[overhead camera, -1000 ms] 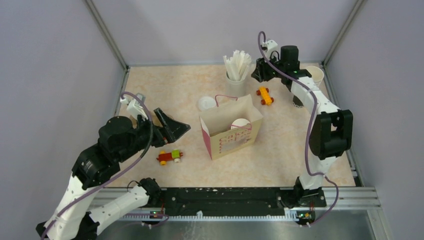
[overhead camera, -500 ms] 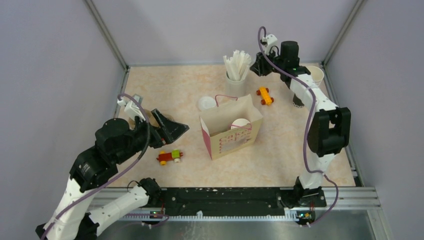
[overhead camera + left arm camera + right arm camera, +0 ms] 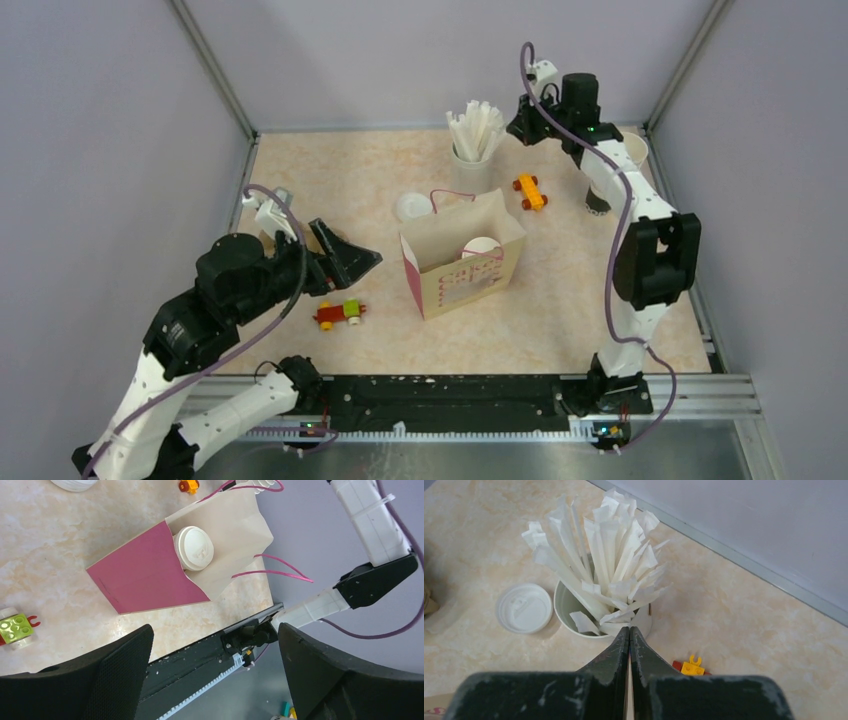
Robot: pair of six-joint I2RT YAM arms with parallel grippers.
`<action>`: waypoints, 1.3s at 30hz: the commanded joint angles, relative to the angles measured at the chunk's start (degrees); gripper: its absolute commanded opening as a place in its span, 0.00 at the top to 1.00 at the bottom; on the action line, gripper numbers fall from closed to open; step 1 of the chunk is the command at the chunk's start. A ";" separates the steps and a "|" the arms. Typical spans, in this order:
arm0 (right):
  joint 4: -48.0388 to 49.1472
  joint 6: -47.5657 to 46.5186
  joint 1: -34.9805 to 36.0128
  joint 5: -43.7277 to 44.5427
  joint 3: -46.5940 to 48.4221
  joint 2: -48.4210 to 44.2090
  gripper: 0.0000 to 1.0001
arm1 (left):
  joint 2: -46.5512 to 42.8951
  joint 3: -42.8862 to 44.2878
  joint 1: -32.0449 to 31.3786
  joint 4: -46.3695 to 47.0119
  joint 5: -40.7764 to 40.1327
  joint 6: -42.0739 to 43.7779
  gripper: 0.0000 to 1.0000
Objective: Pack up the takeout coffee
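One lidded white cup [image 3: 195,547] stood upright inside the open paper bag [image 3: 145,577] at the middle of the table [image 3: 330,180], its round lid showing just below the bag's mouth and the pink string handles trailing off the rim. On that showing the coffee itself appeared packed.

Just behind the bag lay a loose white lid [image 3: 524,607], flat on the table, and beside that the holder [image 3: 566,602] crammed with wrapped white sticks [image 3: 599,555]. A yellow-and-orange toy car [image 3: 530,191] sat near the holder, and a red-and-green one [image 3: 338,314] lay left of the bag. An open paper cup [image 3: 632,148] stood in the far right corner, partly hidden by the arm.

The right gripper [image 3: 629,632] hung above and just short of the holder, fingers pressed together on nothing. The left gripper [image 3: 214,635] hovered well left of the bag, jaws spread wide and empty, its camera looking down into the bag.

The step in hand looked like adding a stick. That would call for the right jaws to part, descend on one stick's top and pinch it without dragging its neighbours out.
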 commanded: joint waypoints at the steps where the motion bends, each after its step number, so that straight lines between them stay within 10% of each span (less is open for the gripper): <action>1: -4.70 1.00 -0.44 4.56 3.71 -6.35 1.00 | 2.05 -0.21 0.07 1.60 1.68 4.08 0.01; 19: -21.80 2.97 -0.46 19.05 9.03 -30.00 1.00 | 0.19 0.10 0.04 1.40 -8.23 13.91 0.01; 39: -41.43 28.98 -0.44 -0.53 21.07 -50.02 1.00 | 0.63 -1.47 0.06 8.89 -0.63 22.46 0.01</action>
